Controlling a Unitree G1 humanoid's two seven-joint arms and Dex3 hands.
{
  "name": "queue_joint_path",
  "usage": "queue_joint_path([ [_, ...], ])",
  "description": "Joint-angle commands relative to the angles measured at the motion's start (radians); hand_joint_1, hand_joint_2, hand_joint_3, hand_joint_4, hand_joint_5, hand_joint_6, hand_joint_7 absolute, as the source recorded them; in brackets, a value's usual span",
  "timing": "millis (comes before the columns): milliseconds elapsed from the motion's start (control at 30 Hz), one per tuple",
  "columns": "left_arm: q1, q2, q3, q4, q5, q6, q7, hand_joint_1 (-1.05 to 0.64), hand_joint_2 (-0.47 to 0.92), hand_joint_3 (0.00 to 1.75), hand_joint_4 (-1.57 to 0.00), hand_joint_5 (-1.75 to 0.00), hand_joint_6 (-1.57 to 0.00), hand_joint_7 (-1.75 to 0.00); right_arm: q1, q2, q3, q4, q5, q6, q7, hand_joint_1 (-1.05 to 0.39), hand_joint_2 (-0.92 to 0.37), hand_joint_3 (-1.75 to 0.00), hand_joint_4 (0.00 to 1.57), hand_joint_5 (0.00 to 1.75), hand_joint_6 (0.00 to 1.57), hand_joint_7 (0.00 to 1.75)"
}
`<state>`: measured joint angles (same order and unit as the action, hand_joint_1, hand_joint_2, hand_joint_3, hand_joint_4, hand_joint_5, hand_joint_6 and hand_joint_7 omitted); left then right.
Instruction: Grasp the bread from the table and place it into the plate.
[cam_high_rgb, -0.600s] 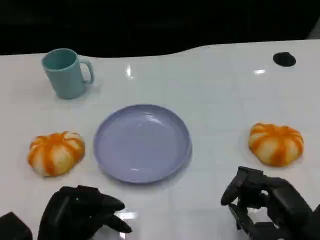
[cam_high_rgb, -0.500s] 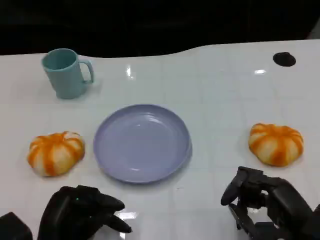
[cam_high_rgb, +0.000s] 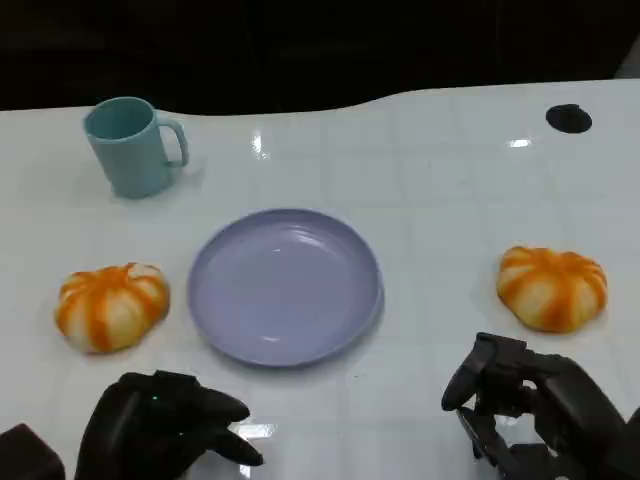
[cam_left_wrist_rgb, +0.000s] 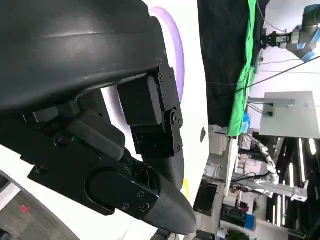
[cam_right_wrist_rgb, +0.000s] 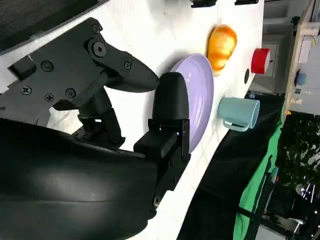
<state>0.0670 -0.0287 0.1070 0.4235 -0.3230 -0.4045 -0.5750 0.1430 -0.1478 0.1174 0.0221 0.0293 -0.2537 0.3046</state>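
Observation:
Two orange-and-white striped bread buns lie on the white table. One bun (cam_high_rgb: 110, 305) is left of the lilac plate (cam_high_rgb: 285, 285), the other bun (cam_high_rgb: 552, 287) is to its right. The plate holds nothing. My left hand (cam_high_rgb: 165, 425) hovers low near the front edge, below the left bun, fingers apart and holding nothing. Below the right bun, and apart from it, my right hand (cam_high_rgb: 530, 410) hovers with loosely bent fingers, also without a load. The right wrist view looks past my right hand (cam_right_wrist_rgb: 125, 110) to the plate (cam_right_wrist_rgb: 202, 100) and the left bun (cam_right_wrist_rgb: 222, 42). My left hand (cam_left_wrist_rgb: 140, 130) looms large in the left wrist view, with the plate's rim (cam_left_wrist_rgb: 175, 50) behind it.
A teal mug (cam_high_rgb: 130, 145) stands at the back left, also seen as the mug (cam_right_wrist_rgb: 239, 114) beyond the plate. A small black disc (cam_high_rgb: 568, 118) lies at the back right. A red object (cam_right_wrist_rgb: 260, 60) stands off the table's side. Bare table lies between both hands and the plate.

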Motion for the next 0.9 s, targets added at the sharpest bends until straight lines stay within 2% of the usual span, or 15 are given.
queue_joint_path([
  [33, 0.001, 0.016, 0.004, 0.000, -0.001, -0.003, 0.001, -1.05, 0.77, 0.00, -1.57, -0.38, -1.57, -0.16, -0.003, -0.008, -0.011, -0.004, 0.002, 0.000, -0.002, -0.19, -0.54, -1.10, 0.76, 1.75, 0.70, 1.52],
  [233, 0.001, 0.016, 0.005, 0.002, -0.002, -0.004, -0.001, -1.05, 0.77, 0.00, -1.57, -0.38, -1.57, -0.16, -0.006, -0.006, -0.015, 0.003, 0.011, -0.012, 0.001, -0.18, -0.54, -1.10, 0.75, 1.75, 0.69, 1.51],
  [333, -0.001, 0.016, 0.006, 0.004, -0.004, -0.005, -0.003, -1.05, 0.77, 0.00, -1.57, -0.38, -1.57, -0.16, -0.009, -0.001, -0.022, 0.007, 0.034, -0.013, 0.008, -0.18, -0.57, -1.05, 0.73, 1.71, 0.73, 1.39],
  [433, -0.004, 0.017, 0.006, 0.009, -0.003, -0.009, -0.005, -1.05, 0.77, 0.00, -1.57, -0.37, -1.57, -0.15, -0.017, 0.006, -0.035, 0.017, 0.062, -0.021, 0.015, -0.16, -0.75, -0.72, 0.75, 1.50, 0.78, 1.13],
  [567, -0.005, 0.017, 0.007, 0.011, -0.001, -0.010, -0.002, -1.05, 0.77, 0.00, -1.57, -0.37, -1.57, -0.15, -0.026, 0.015, -0.055, 0.025, 0.093, -0.031, 0.026, -0.15, -0.90, -0.42, 0.69, 1.38, 0.77, 0.95],
  [700, -0.006, 0.018, 0.007, 0.016, -0.002, -0.009, -0.004, -1.05, 0.77, 0.00, -1.57, -0.37, -1.57, -0.15, -0.042, 0.018, -0.072, 0.038, 0.081, -0.073, 0.007, -0.20, -0.92, -0.27, 0.63, 1.26, 0.74, 0.81],
  [800, -0.007, 0.017, 0.008, 0.017, -0.007, -0.008, -0.008, -1.05, 0.77, 0.00, -1.57, -0.37, -1.57, -0.15, -0.049, 0.020, -0.079, 0.049, 0.050, -0.114, -0.019, -0.21, -0.92, -0.20, 0.61, 1.10, 0.72, 0.68],
  [900, -0.009, 0.016, 0.008, 0.022, -0.003, -0.018, -0.006, -1.05, 0.77, 0.00, -1.57, -0.37, -1.57, -0.15, -0.069, 0.007, -0.089, 0.071, -0.042, -0.195, -0.075, -0.24, -0.92, -0.18, 0.59, 0.93, 0.67, 0.53],
])
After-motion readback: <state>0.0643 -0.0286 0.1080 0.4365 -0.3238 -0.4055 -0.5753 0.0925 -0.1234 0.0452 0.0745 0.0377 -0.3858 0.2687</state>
